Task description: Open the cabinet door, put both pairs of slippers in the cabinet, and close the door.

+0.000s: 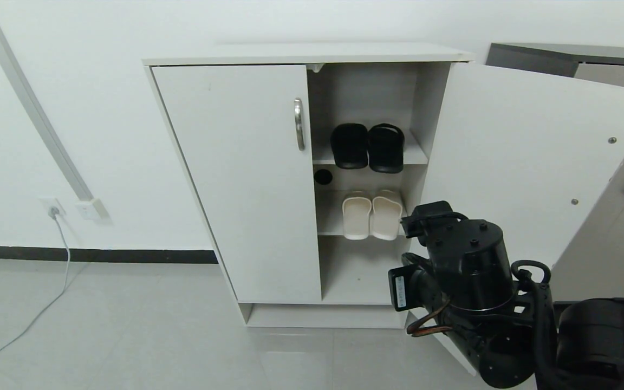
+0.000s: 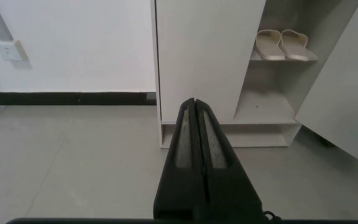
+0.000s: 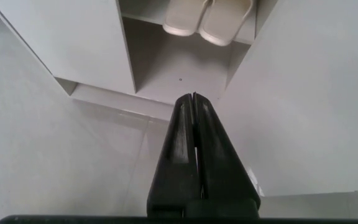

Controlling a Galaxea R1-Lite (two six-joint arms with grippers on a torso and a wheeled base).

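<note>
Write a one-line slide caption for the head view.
Task nearly done: black slippers shelved above white slippers in the cabinet, right door open, left door shut.

The right arm (image 1: 472,271) is matte black, with a drum-shaped joint housing dotted with small screws (image 1: 472,242). A white label (image 1: 400,285) sits on a boxy side piece, a brown cable (image 1: 430,326) loops beneath and a black cable (image 1: 531,266) arches behind. The left gripper (image 2: 195,102) and right gripper (image 3: 193,98) have long, tapering black fingers, the left one's faced with dull grey pads (image 2: 184,143).

The cabinet (image 1: 236,179) looks matt laminate, its handle (image 1: 299,124) brushed metal, the black slippers (image 1: 366,147) smooth, the floor (image 1: 128,336) glossy tile.
</note>
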